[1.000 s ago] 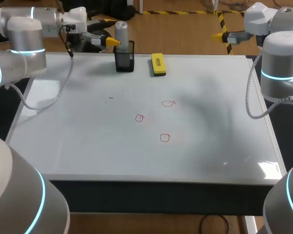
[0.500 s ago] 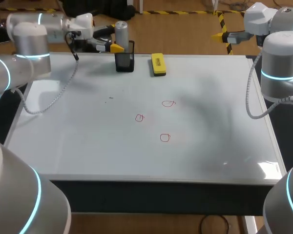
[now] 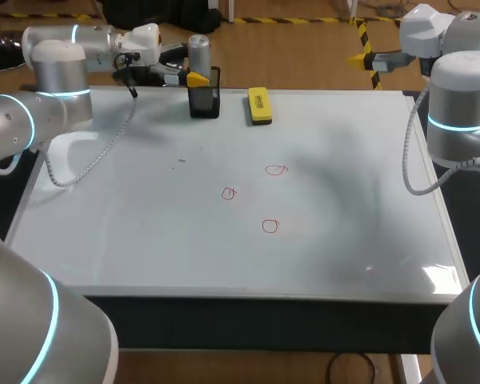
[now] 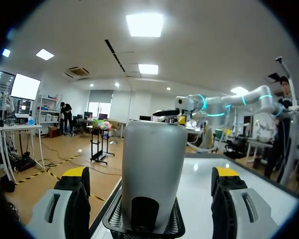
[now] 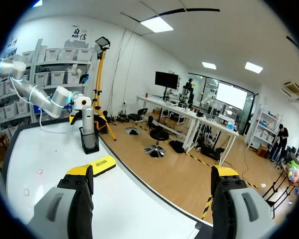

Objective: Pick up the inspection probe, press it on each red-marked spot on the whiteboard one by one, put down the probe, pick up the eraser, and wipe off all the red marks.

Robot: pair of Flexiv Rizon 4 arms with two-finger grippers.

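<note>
A black mesh holder, upright near the far edge of my table, left of its middle.

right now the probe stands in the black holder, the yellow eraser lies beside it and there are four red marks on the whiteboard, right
Not four: the head view shows three red marks on the whiteboard. The rest holds: the probe stands in the black holder and the yellow eraser lies beside it.
</note>
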